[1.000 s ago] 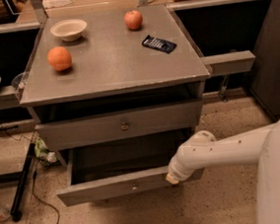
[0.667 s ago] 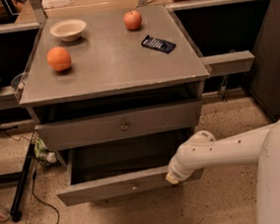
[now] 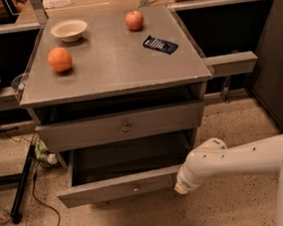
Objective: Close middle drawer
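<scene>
Grey middle drawer (image 3: pixel 114 188) pulled well out under taller drawer (image 3: pixel 98 131). Tool (image 3: pixel 180 188) at its front's right end; open or closed, cannot tell. Surface (image 3: pixel 106 63) carries orange (image 3: pixel 59 59), apple (image 3: pixel 134 20), bowl (image 3: pixel 69 29), dark packet (image 3: pixel 160 44), print unreadable.

Orange (image 3: pixel 59 59), apple (image 3: pixel 134 19), white bowl (image 3: pixel 69 29) and dark packet (image 3: pixel 160 44) apart on grey cabinet top (image 3: pixel 112 70).

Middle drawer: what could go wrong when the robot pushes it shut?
The end effector sits at the right end of the middle drawer, away from its knob, so a push there might skew and jam it, or slip off the corner. A hard shove might shake the cabinet and roll the orange or apple.
</scene>
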Controlling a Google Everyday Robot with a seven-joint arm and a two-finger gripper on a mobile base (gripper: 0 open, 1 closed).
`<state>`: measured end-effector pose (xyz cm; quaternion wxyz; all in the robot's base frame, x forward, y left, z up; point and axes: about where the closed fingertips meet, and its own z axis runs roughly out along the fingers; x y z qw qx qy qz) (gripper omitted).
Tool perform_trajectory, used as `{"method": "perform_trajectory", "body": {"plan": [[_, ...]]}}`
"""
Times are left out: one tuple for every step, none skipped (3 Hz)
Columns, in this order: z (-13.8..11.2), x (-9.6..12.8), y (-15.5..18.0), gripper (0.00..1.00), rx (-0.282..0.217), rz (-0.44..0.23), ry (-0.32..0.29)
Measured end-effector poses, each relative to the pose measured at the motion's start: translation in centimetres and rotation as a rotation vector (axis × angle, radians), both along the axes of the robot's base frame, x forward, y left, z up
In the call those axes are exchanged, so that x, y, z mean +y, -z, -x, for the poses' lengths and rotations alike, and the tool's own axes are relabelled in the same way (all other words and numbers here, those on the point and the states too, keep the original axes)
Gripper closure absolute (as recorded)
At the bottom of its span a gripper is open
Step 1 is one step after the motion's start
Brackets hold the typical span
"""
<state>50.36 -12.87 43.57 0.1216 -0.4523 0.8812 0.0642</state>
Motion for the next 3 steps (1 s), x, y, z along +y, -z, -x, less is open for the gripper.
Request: {"method": "perform_trajectory", "body": {"plan": [[-0.1, 0.0, 0.0, 1.00, -0.002, 0.001, 0.001], [-1.2, 0.3, 0.0, 1.00, -0.045, 0.024, 0.025], [-5.3, 1.3, -2.0, 1.00, -0.162, 0.047, 0.038]]}}
